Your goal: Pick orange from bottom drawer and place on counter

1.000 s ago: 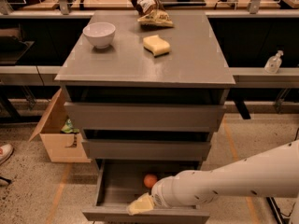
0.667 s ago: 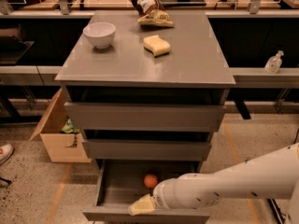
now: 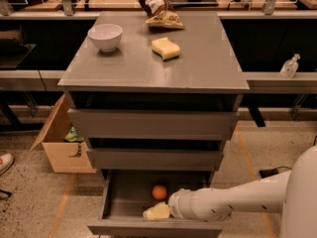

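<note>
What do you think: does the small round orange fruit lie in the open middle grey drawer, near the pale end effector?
No. The camera view shows the small round orange fruit in the open bottom grey drawer, not the middle one. The pale end effector is there too, near it.

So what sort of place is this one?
Likely a robotics lab or workshop: a long cluttered wooden workbench, a grey three-drawer cabinet, an open cardboard box beside it. The gripper sits in the open bottom drawer.
</note>
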Available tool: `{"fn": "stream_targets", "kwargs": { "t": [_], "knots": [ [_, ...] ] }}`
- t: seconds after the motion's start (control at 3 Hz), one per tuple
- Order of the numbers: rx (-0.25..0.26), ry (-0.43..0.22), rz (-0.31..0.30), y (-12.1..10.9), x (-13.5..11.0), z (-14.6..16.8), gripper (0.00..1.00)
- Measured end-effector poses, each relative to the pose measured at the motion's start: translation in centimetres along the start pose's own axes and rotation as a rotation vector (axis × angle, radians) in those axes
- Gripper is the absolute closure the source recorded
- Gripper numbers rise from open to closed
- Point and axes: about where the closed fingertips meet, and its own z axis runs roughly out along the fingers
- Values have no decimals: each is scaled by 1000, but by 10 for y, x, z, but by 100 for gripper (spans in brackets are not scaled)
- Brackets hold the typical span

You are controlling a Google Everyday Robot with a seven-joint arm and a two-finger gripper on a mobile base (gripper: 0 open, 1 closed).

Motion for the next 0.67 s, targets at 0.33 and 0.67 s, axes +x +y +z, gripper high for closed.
{"fn": "stream_targets", "kwargs": {
  "t": [0.33,0.67],
  "knots": [
    [-27,-35,2,-19,7,30,0],
    [-51,-72,22,-29,17,57,0]
  ]
}}
